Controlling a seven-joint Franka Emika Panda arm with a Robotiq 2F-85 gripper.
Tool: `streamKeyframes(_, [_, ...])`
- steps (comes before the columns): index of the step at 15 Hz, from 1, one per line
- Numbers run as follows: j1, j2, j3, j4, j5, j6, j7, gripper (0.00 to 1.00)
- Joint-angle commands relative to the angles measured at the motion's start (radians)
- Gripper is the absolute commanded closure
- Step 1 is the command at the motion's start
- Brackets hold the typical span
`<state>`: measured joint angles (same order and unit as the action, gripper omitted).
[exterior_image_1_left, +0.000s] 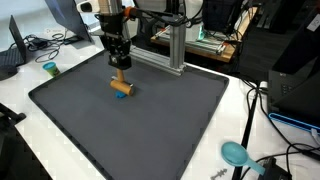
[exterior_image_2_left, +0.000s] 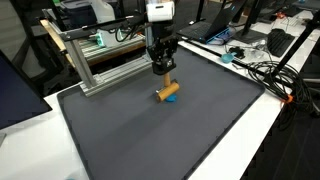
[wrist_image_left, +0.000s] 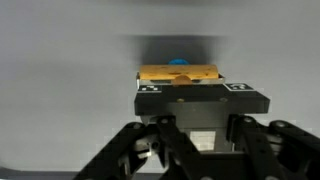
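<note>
Near the back of the dark mat (exterior_image_1_left: 180, 130) on the white worktop (exterior_image_1_left: 18, 88), the tool (exterior_image_1_left: 120, 76) is clamped onto a wooden cylinder (exterior_image_1_left: 122, 89). Grab looks done, but can't tell if the cylinder's resting on the mat or just lifted.

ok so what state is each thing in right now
gripper, shut on the wooden block
wooden block, gripped, down at the dark mat; resting or just lifted, cannot tell
dark mat, lying flat
teal cup, off the dark mat, untouched
</note>
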<state>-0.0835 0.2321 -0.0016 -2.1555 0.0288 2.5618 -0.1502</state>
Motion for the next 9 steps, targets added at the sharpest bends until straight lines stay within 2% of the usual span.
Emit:
streamKeyframes(1, [0.005, 0.011, -0.013, -0.006, -0.029, -0.081, -0.018, 0.78])
streamKeyframes(6, [0.005, 0.008, -0.016, -0.006, -0.019, -0.074, -0.006, 0.78])
streamKeyframes(9, [-0.01, -0.048, -0.008, -0.027, 0.037, -0.029, -0.026, 0.78])
